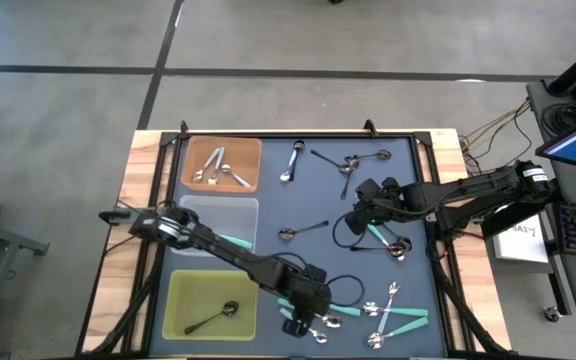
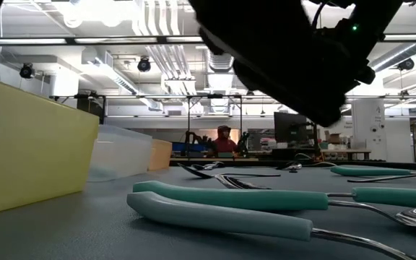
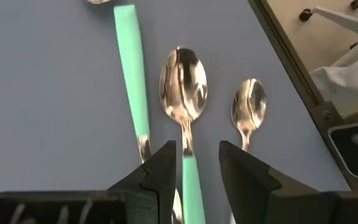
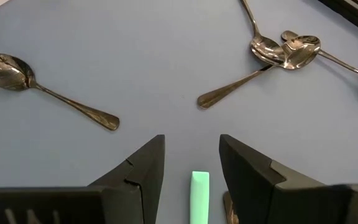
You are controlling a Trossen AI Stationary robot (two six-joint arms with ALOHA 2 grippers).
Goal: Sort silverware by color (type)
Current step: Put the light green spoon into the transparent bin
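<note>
High view: unreadable paper label (image 1: 524, 243) nr table (image 1: 143, 160).

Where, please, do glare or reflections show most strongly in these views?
Left wrist view: the bowl of the teal-handled spoon, ahead of the open left pincer, mirrors bright patches. Low view: the ceiling lights glare, leaving the arm overhead a dark silhouette.

- blue-grey mat (image 1: 318, 200) under the spoons
- orange tray (image 1: 250, 160), clear tray (image 1: 193, 207), yellow-green tray (image 1: 183, 290)
- teal-handled spoon (image 3: 184, 93) — silver bowl, teal handle
- 3 shiny silver spoons (image 1: 218, 168) in the orange tray
- 1 dark blackish spoon (image 1: 211, 318) in the yellow-green tray
- left gripper (image 3: 194, 168) and right gripper (image 4: 191, 165) — black fingers
</note>
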